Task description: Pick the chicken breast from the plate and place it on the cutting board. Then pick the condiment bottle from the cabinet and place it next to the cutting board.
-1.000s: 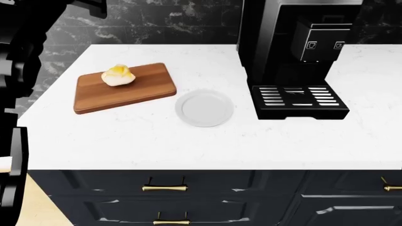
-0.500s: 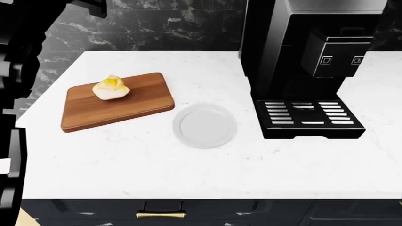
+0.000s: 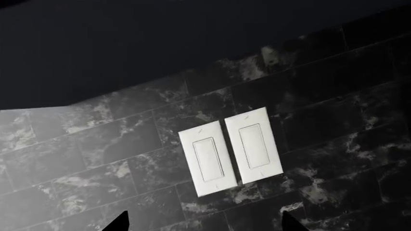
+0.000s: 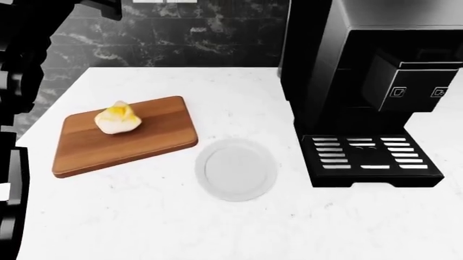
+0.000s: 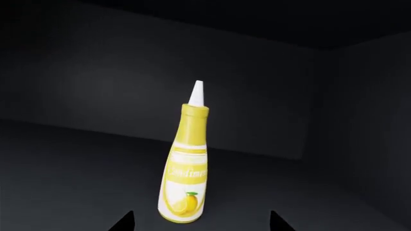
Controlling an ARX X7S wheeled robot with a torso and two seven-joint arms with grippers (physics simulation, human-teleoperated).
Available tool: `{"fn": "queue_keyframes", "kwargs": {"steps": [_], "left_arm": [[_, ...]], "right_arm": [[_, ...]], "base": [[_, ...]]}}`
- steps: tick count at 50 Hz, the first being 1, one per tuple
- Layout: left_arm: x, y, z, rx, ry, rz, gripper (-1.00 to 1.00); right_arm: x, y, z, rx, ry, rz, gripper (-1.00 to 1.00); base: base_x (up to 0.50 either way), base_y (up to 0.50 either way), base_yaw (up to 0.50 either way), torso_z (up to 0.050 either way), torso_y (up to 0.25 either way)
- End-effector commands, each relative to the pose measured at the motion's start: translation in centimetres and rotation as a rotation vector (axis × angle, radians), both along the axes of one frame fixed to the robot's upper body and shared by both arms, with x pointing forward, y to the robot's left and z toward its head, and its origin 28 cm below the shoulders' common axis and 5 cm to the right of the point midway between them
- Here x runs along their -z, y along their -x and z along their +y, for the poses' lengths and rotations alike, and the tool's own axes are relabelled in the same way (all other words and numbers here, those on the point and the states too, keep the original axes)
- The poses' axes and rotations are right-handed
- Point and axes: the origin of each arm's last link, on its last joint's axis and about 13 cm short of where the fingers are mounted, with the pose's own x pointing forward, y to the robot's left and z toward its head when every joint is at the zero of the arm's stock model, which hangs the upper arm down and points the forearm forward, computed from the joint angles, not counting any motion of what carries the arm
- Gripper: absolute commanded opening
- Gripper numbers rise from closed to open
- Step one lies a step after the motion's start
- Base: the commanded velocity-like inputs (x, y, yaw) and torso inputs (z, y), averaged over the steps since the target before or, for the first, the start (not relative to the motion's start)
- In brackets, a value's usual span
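chicken breast (image 4: pixel 117 118) already on the cutting board (image 4: pixel 124 134), plate (image 4: pixel 237 169) beside it bare. condiment bottle (image 5: pixel 184 167) upright in cabinet, ungrasped; both claws spread.

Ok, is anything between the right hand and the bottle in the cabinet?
Nothing visible. In the right wrist view the condiment bottle stands upright and alone on the dark cabinet shelf, with open space between it and the right hand, whose fingertips just show, spread apart.

The condiment bottle (image 5: pixel 184 168) carries a pale label with a lemon picture. Its lettering is too blurred to read. No other text shows.
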Motion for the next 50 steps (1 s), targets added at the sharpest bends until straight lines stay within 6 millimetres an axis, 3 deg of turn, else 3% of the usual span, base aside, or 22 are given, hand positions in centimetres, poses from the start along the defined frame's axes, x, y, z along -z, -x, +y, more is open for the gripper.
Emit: {"fn": "queue_keyframes", "kwargs": {"steps": [1,50], "left_arm": [[0.13,-0.03,0.08,-0.002,0.002,0.006,1.0],[-0.2,0.65,0.64,-0.011,0.007,0.015,1.0]], "right_arm": [[0.0,0.0,0.0,0.0,0.0,0.0,1.0],[0.0,0.0,0.0,0.0,0.0,0.0,1.0]], "base": [[0.22,0.0,0.0,0.05,0.02],[0.22,0.0,0.0,0.001,0.0]]}}
